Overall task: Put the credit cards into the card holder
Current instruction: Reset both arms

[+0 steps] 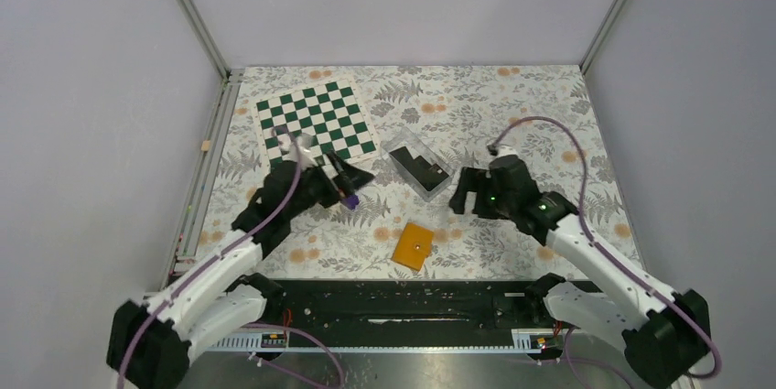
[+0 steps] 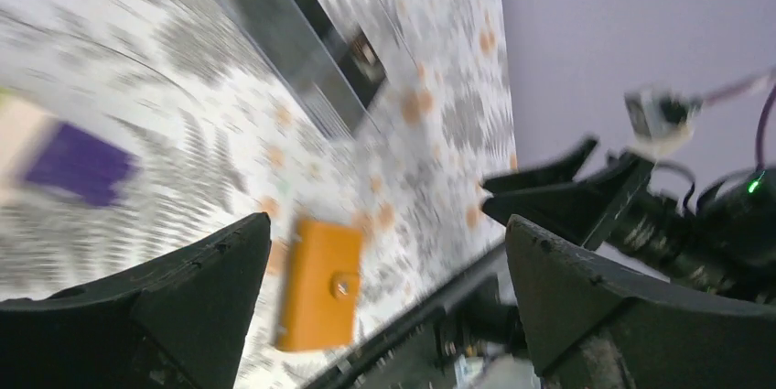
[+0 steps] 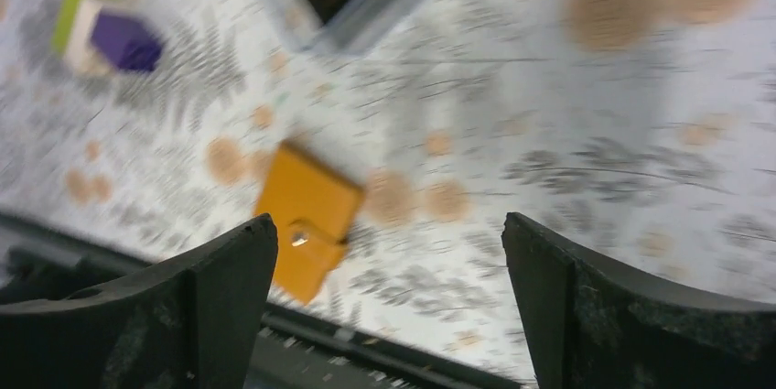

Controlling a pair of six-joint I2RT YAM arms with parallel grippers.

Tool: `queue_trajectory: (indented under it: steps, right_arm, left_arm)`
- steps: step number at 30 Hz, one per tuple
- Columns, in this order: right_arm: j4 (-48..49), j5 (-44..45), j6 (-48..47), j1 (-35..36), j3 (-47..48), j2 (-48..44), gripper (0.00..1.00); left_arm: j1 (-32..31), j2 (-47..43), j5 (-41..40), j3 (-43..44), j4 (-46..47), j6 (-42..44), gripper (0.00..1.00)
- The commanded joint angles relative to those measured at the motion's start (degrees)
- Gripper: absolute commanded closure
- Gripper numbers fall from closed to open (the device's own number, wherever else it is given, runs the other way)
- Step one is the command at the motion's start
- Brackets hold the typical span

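— Where's the small flat orange snap-button wallet (image 1: 414,245)?
— Closed on the floral tablecloth (image 1: 512,96), between the arms. The thin black cards (image 1: 426,168) sit in the clear rectangular plastic box (image 1: 400,145) behind it.
— Jaws?
— Left gripper (image 2: 384,224) and right gripper (image 3: 389,224) both gape wide, empty.
— Writing?
— Too blurred to tell.

- The table (image 1: 512,105) is covered by a pale cloth printed with grey ferns and orange flowers.
- A plain, pale grey-lilac back wall (image 1: 403,5) stands behind the table.
- A left wall (image 1: 91,114) and a right wall (image 1: 705,105) of the same colour close the table's sides.
- A left post (image 1: 190,14) and a right post (image 1: 618,9), both metal, rise at the table's far corners.
- A metal rail (image 1: 203,178) runs along the table's left edge.
- A black strip (image 1: 403,302) crosses the table's near edge, with a brushed metal sheet (image 1: 412,371) just before it.
- The light on the table is even and the shadows are soft.
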Motion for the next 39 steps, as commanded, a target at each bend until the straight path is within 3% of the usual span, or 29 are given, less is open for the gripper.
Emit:
queue_trajectory:
  steps: [1, 4, 7, 10, 14, 16, 19, 21, 25, 28, 31, 33, 34, 35, 36, 39]
  right_arm:
    - [-1.94, 13.96, -8.39, -6.99, -5.82, -8.15, 0.01]
    - [0.79, 22.10, -13.02, -11.46, -9.25, -12.72, 0.01]
    - [6.12, 27.99, -16.63, -13.77, -11.18, -14.13, 0.01]
    - [15.63, 32.67, -23.09, -14.02, -14.86, -13.44, 0.00]
    - [35.26, 36.47, -28.99, -15.42, -24.40, -10.26, 0.01]
    - [48.10, 34.19, -32.06, -17.07, -29.38, -8.11, 0.01]
    - [55.84, 27.77, -35.46, -20.27, -30.53, -5.46, 0.00]
    - [58.51, 24.28, -35.60, -23.58, -29.43, -2.55, 0.00]
    - [60.10, 18.06, -34.15, -29.26, -24.81, 5.56, 0.00]
    - [63.58, 15.15, -33.65, -31.46, -21.80, 11.07, 0.01]
    - [59.18, 12.98, -30.59, -32.49, -17.06, 15.02, 0.00]
    - [72.83, 8.60, -30.62, -33.32, -22.88, 18.06, 0.01]
    - [80.09, 9.08, -30.24, -33.51, -25.68, 19.42, 0.01]
    - [80.69, 9.68, -29.86, -33.53, -26.13, 19.67, 0.01]
    - [76.57, 10.01, -30.18, -33.48, -25.14, 18.63, 0.01]
    - [81.40, 9.93, -29.81, -33.53, -26.49, 19.50, 0.01]
  left_arm:
    - [12.50, -13.38, -1.71, -6.71, 0.74, 7.30, 0.01]
    - [18.12, -21.67, -12.96, -8.72, -6.69, 15.94, 0.01]
    - [19.23, -25.68, -24.44, -9.31, -9.18, 25.93, 0.01]
    - [19.23, -25.40, -31.60, -10.78, -6.90, 35.65, 0.01]
    - [19.32, -18.38, -35.48, -14.86, 4.55, 45.97, 0.01]
    - [19.76, -13.29, -35.08, -16.31, 11.23, 48.27, 0.01]
    - [20.92, -3.87, -33.49, -18.41, 23.10, 50.47, 0.01]
    - [21.82, 1.22, -31.01, -20.33, 34.33, 52.13, 0.01]
    - [22.53, 7.71, -25.82, -20.36, 45.88, 56.66, 0.01]
    - [23.40, 13.04, -25.41, -16.81, 47.21, 58.74, 0.01]
    - [27.16, 19.17, -24.12, -16.36, 53.07, 56.80, 0.01]
    - [31.93, 22.17, -17.65, -20.13, 63.39, 52.49, 0.01]
    - [32.38, 22.11, -18.54, -20.28, 62.00, 51.47, 0.01]
    - [32.48, 21.67, -18.40, -18.44, 57.98, 51.63, 0.01]
    - [32.27, 22.36, -16.96, -18.43, 59.81, 52.84, 0.01]
    - [32.23, 22.25, -15.89, -18.18, 58.88, 53.09, 0.01]
